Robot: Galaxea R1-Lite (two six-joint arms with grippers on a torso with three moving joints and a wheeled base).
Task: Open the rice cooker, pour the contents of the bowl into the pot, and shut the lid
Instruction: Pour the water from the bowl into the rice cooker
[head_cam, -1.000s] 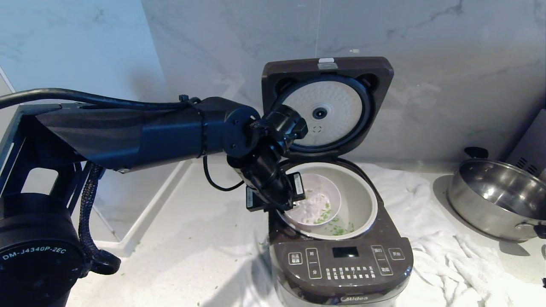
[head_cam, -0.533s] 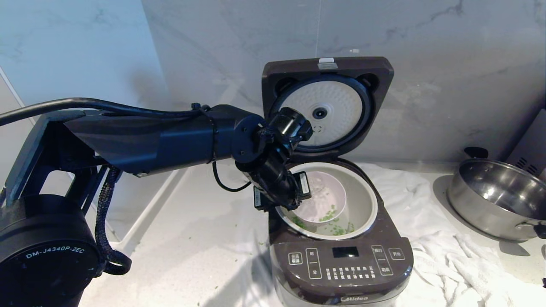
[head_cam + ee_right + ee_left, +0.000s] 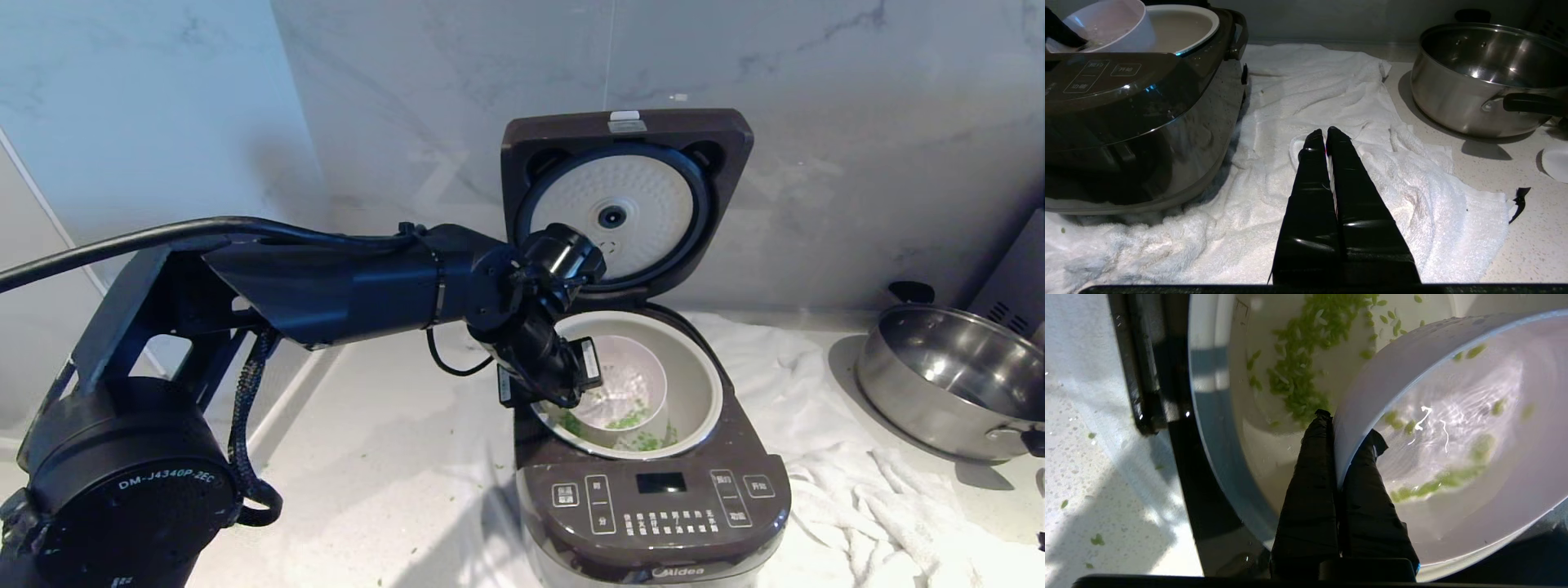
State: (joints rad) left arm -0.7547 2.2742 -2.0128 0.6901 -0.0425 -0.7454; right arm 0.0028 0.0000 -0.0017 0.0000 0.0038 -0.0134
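The left gripper (image 3: 1345,428) is pinching the small pink bowl's (image 3: 627,384) rim, tipping green bits (image 3: 1298,367) into the cream-white pot (image 3: 702,384); the dark hinged lid (image 3: 624,204) is standing open, awaiting closing.

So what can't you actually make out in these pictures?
- Pot floor: head view, hidden by the tilted bowl and the left tool.
- Button labels on the rice cooker: head view, too small to read.
- Steel pan: head view, cut off by the right edge.

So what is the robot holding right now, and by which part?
The left tool pinches the pink bowl by its rim, one finger inside and one outside, tilted over the pot. The right tool is shut on nothing, above the towel.
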